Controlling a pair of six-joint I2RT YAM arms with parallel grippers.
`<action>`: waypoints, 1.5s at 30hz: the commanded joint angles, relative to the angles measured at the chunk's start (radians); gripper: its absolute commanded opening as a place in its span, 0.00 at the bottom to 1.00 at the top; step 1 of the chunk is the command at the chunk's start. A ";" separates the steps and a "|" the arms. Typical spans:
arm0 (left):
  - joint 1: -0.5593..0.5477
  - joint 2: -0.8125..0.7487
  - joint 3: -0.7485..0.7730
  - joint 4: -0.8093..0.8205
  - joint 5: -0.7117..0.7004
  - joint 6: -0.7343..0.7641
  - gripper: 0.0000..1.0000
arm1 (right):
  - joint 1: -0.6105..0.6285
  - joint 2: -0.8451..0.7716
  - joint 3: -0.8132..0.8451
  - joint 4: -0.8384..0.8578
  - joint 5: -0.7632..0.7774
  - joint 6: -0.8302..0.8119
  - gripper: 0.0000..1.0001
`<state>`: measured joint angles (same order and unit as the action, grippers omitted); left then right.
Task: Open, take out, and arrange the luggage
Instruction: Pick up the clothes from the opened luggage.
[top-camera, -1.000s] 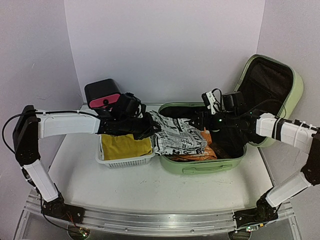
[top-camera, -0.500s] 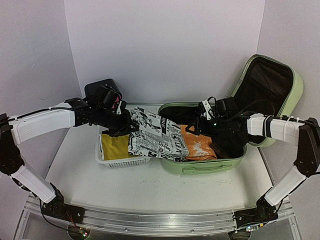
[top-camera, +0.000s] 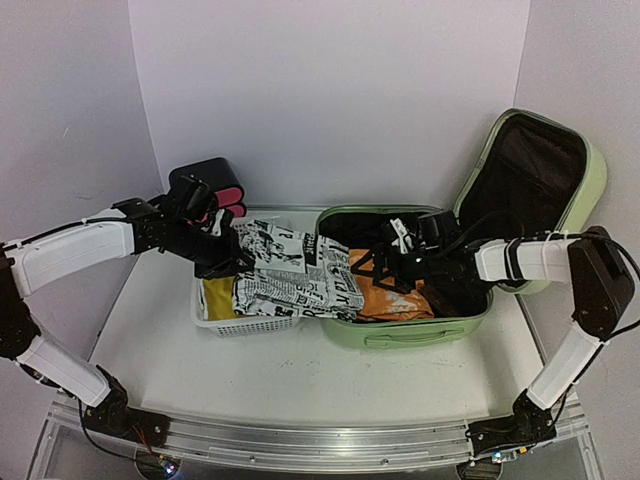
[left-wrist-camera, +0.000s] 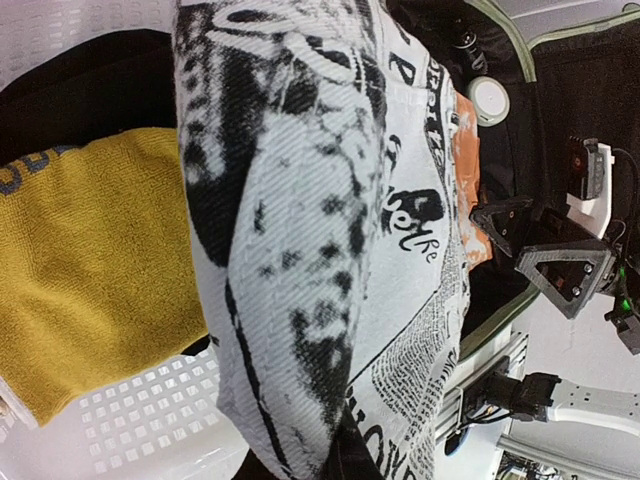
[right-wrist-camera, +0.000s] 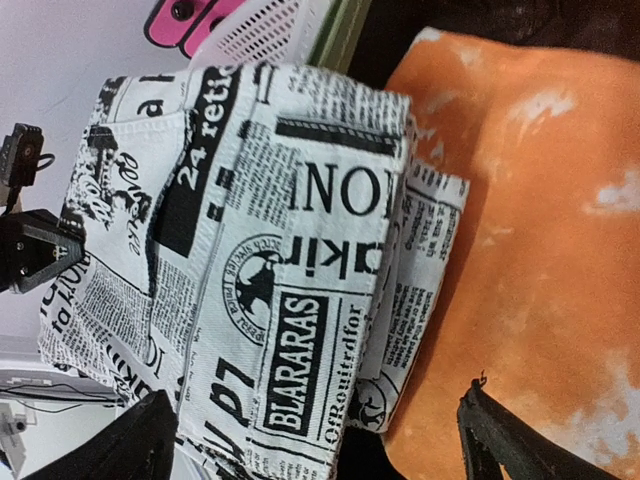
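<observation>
Luggage (top-camera: 420, 332) lay open at the right of the table (top-camera: 300, 385), lid propped back; left pincer (top-camera: 222, 262) clenched on newsprint cloth (top-camera: 290, 282), carrying it over white basket (top-camera: 250, 325), presumably unloading; right pincer (top-camera: 370, 268) released, spread above orange garment (top-camera: 392, 298); cloth had shifted leftward since earlier.

We see a black-and-white cloth printed like a newspaper (left-wrist-camera: 300, 230) filling the middle. A fuzzy yellow towel (left-wrist-camera: 90, 265) lies left of it in a white plastic basket with little holes (left-wrist-camera: 150, 398). An orange cloth (left-wrist-camera: 472, 190) peeks out on its right, near the right gripper (left-wrist-camera: 532, 250), its black fingers spread.
</observation>
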<state>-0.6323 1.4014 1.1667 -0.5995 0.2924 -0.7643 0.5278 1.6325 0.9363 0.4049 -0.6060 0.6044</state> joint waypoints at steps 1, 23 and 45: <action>0.034 -0.032 -0.019 -0.020 -0.022 0.053 0.00 | 0.035 0.040 -0.008 0.088 -0.076 0.082 0.98; 0.092 0.044 -0.077 -0.017 -0.011 0.132 0.00 | 0.062 0.159 -0.079 0.388 -0.255 0.286 0.98; 0.092 -0.024 -0.057 -0.012 0.008 0.163 0.00 | 0.099 0.088 0.030 0.311 -0.188 0.306 0.11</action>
<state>-0.5507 1.4406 1.0885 -0.6014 0.3134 -0.6346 0.6083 1.7943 0.8665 0.8349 -0.8505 1.0149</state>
